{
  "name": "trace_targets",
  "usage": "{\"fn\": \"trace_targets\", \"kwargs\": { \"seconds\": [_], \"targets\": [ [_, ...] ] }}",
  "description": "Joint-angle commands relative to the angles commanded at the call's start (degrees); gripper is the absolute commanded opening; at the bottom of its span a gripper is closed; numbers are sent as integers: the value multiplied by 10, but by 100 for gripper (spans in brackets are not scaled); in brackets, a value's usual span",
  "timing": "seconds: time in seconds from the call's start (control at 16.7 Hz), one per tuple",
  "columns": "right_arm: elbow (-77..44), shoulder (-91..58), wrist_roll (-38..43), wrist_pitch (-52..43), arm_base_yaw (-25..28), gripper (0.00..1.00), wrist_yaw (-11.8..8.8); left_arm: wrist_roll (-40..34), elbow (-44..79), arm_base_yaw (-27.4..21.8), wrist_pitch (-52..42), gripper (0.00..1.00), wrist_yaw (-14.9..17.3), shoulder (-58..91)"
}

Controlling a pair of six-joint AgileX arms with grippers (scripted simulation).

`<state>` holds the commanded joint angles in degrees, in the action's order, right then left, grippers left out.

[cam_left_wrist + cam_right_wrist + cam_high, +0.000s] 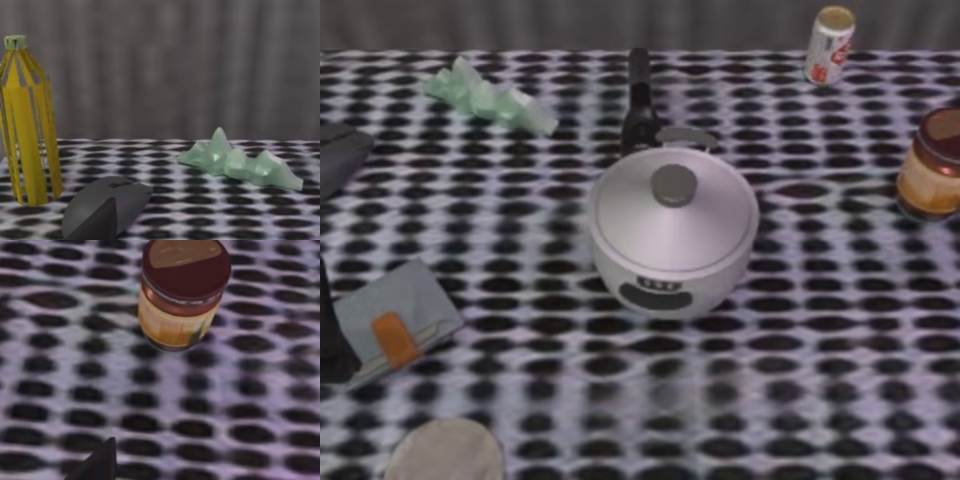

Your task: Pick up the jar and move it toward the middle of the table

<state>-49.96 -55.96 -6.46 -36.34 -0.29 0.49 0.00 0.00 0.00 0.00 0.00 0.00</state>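
1. While nothing has yet been lifted, the near edge of the table shows only a pale round disc and a grey pouch with an orange tab on the left side, with a dark arm part beside them at the left edge
2. At the middle stands the white pot, its lid on, with a dark bottle just behind it; this is roughly where the jar should end up, so a spot beside the pot looks needed
3. Farther right, the jar stands upright at the table's right edge, untouched, well apart from the pot
4. From the right wrist view the jar sits ahead of the camera and only a dark finger tip shows, so I cannot tell how the right jaws stand
5. At the far side lie a green crumpled thing and a white-and-red can; the left wrist view adds a yellow bottle, and the left jaws cannot be judged either
6. By my reckoning, reaching, gripping, lifting and carrying all remain
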Motion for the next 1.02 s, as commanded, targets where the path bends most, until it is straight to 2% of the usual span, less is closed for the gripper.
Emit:
{"fn": "trace_targets", "kwargs": {
  "seconds": [0.6, 1.02],
  "targets": [
    [-563, -574, -83, -353, 3, 100, 1, 0, 0, 0, 0, 100, 0, 0],
    [-876, -847, -127, -493, 8, 100, 0, 0, 0, 0, 0, 100, 0, 0]
  ]
}}
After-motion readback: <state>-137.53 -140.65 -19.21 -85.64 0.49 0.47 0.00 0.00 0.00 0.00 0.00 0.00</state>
